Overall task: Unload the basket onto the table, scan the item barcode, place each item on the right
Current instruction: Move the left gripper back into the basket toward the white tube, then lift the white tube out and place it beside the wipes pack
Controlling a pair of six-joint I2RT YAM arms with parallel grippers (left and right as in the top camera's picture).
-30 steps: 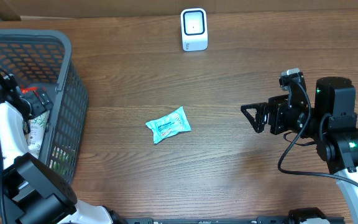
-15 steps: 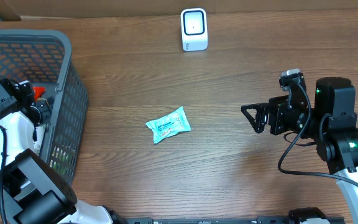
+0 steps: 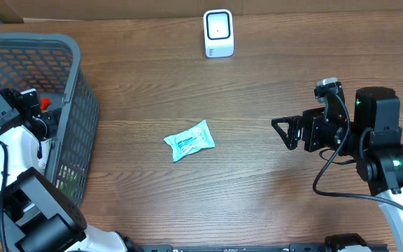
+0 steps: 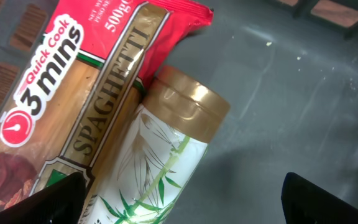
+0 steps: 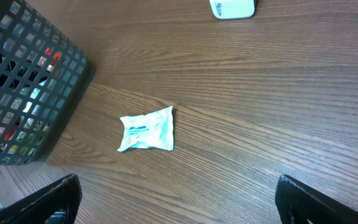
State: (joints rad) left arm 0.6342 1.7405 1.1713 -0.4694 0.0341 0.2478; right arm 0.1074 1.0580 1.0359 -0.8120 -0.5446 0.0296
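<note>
Groceries lie heaped in the grey basket [image 3: 75,84] at the table's [image 3: 257,196] left edge, and the left gripper [image 4: 185,202] is down inside it, jaws spread wide with nothing between them. Its wrist camera looks straight onto a red spaghetti pack [image 4: 73,93] and, touching that pack's side, a bottle [image 4: 166,162] printed with bamboo leaves and lying flat, its gold cap [image 4: 188,102] toward the top of the view. That pose reads as lining up a pick, most likely on the bottle, which sits between the fingertips. A teal packet [image 3: 189,141] lies alone on bare wood between the basket and the right arm, well apart from both; whether it has been scanned cannot be told. The white barcode scanner [image 3: 219,33] stands upright at the far edge, facing the table so an item can be held before it. The right gripper [image 3: 287,133] hangs released and empty, pointing toward the packet, seemingly parked clear of the scanner's front.
</note>
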